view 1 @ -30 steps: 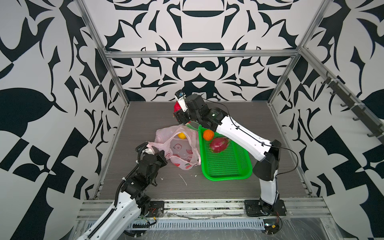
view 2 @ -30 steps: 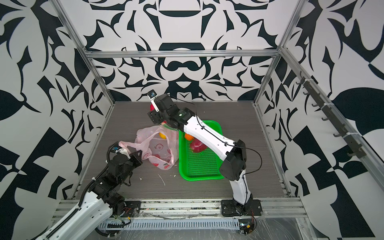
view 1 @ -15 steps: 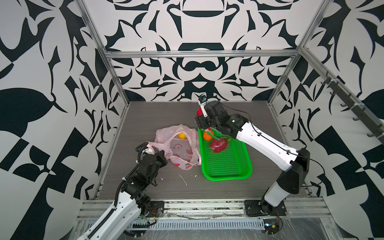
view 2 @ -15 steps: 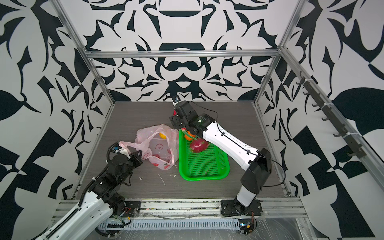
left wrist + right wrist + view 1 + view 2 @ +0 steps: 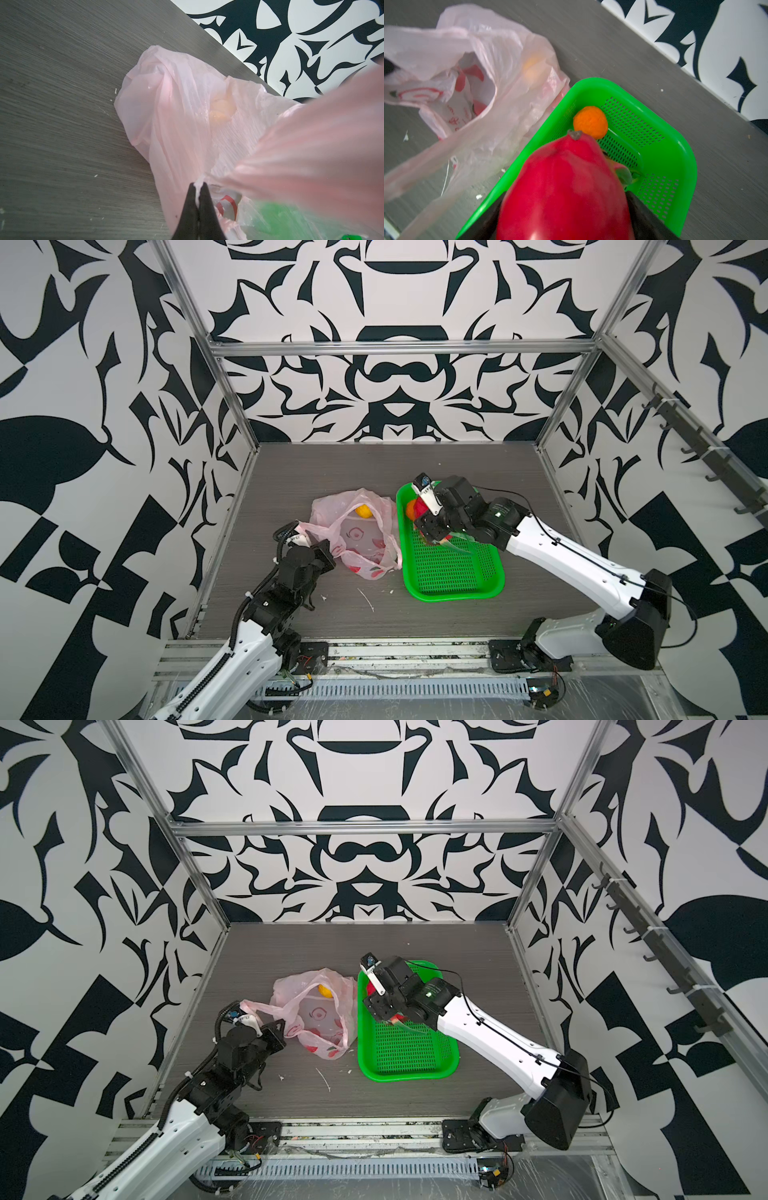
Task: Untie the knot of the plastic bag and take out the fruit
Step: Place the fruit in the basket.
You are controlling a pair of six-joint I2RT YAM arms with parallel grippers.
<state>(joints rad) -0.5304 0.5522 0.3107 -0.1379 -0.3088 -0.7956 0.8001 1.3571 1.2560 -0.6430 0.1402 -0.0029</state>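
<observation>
In both top views, white scraps (image 5: 365, 599) litter the front of the grey bench (image 5: 374, 472). My right arm reaches across the green basket (image 5: 453, 595) and hides part of its far end. The plastic bag (image 5: 357, 531) lies slumped just beside the basket. It is translucent pink with red print, untied, with one handle loop drawn out toward my left end effector (image 5: 331, 552). A yellow-orange ball (image 5: 362, 511) sits in the bag's far end. My right end effector (image 5: 434, 536) hangs over the basket near an orange ball (image 5: 410, 510).

In the left wrist view, blurred pink handle plastic close to the lens blocks much of the frame. My left end effector's jaws are pressed together on a thin sliver of the bag. The yellow-orange ball shows as a pale blur through the film.

In the right wrist view, a red dragon fruit (image 5: 564, 187) fills the foreground and covers the basket's near part. My right end effector's jaws, spread wide, clamp it from both sides. Its tip points at the orange ball in the basket's corner. The bag's mouth gapes open beside the basket's rim.
</observation>
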